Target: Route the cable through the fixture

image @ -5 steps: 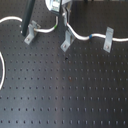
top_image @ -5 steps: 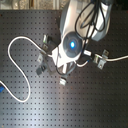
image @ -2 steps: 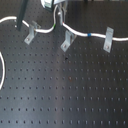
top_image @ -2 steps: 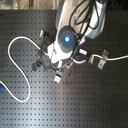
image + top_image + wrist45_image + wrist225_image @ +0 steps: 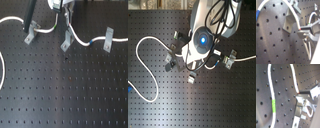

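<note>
In the first exterior view the white cable (image 5: 77, 36) hangs in two strands from my gripper (image 5: 63, 15), which is shut on it at the top middle. One strand runs to the first exterior view's left. The other drops to the right, and its blue band (image 5: 91, 43) lies there. The fixture (image 5: 65, 44), a short slanted grey clip, stands just below the gripper, with the cable beside it and not in it. Both wrist views show the cable (image 5: 293, 12) meeting the fingertips (image 5: 301, 31). The green band (image 5: 273, 105) shows in the second wrist view. The arm (image 5: 203, 42) hides the gripper in the second exterior view.
A slanted bracket (image 5: 31, 34) stands left of the fixture and a taller one (image 5: 107, 40) to its right; the cable reaches both. The black perforated board (image 5: 65, 95) stretches in front. A wide cable loop (image 5: 143, 50) lies at the second exterior view's left.
My gripper has moved only slightly with the cable, staying roughly above the middle clip.
</note>
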